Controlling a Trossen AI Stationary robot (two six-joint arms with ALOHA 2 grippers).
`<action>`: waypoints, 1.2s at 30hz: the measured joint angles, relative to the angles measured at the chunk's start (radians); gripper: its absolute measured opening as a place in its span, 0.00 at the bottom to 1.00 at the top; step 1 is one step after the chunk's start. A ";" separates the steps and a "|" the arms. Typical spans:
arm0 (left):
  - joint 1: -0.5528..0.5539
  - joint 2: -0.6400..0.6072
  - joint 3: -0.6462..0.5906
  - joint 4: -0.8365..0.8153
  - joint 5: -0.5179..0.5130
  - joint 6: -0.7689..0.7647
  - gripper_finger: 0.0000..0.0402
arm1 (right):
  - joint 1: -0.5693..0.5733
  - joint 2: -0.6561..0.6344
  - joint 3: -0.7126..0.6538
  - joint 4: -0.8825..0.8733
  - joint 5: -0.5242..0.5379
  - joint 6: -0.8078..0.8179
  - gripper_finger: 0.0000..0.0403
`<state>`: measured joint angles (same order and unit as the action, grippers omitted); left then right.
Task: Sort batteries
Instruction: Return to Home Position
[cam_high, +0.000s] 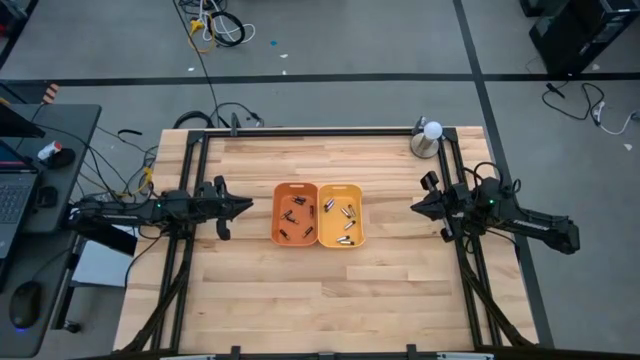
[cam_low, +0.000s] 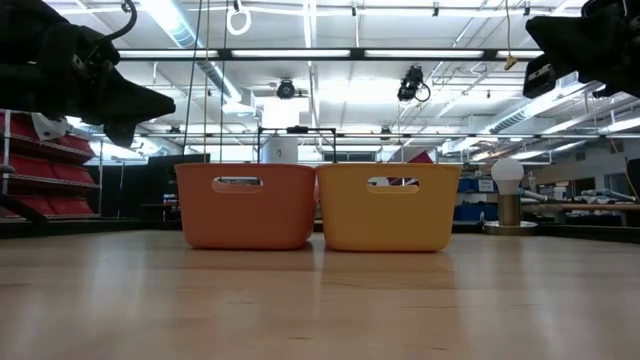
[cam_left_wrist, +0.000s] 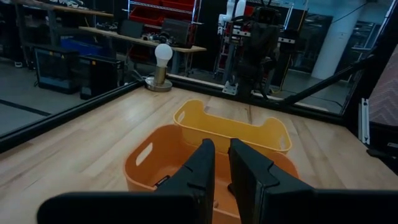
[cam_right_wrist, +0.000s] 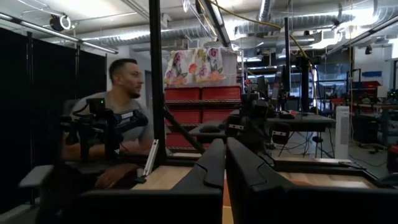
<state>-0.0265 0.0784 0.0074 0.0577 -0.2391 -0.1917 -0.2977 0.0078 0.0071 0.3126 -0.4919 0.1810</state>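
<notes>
Left gripper (cam_high: 246, 207) hangs at centre left of the overhead frame, above the wooden table (cam_high: 250, 300). Its fingers (cam_left_wrist: 202, 168) are nearly together with a thin slit between them, gripping nothing. Right gripper (cam_high: 416, 208) mirrors it at centre right, fingers (cam_right_wrist: 208, 168) almost flush, also empty. Between them, mid-frame, two plastic bins touch side by side. On the left, the orange bin (cam_high: 277, 215) holds roughly six dark batteries (cam_high: 300, 201). On the right, the yellow bin (cam_high: 362, 215) holds roughly six silver batteries (cam_high: 347, 211). All lie flat, their long axes at mixed angles. One bulb on a metal base (cam_high: 428, 135) stands upper right.
</notes>
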 joint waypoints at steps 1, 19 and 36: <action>0.000 0.000 0.000 0.000 0.000 0.000 0.11 | 0.000 0.000 0.000 0.000 0.000 0.000 0.01; 0.000 0.000 0.000 0.000 0.000 0.000 0.11 | 0.000 0.000 0.000 0.000 0.000 0.000 0.01; 0.000 0.000 0.000 0.000 0.000 0.000 0.11 | 0.000 0.000 0.000 0.000 0.000 0.000 0.01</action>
<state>-0.0265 0.0784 0.0071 0.0578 -0.2390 -0.1917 -0.2976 0.0078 0.0067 0.3126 -0.4919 0.1814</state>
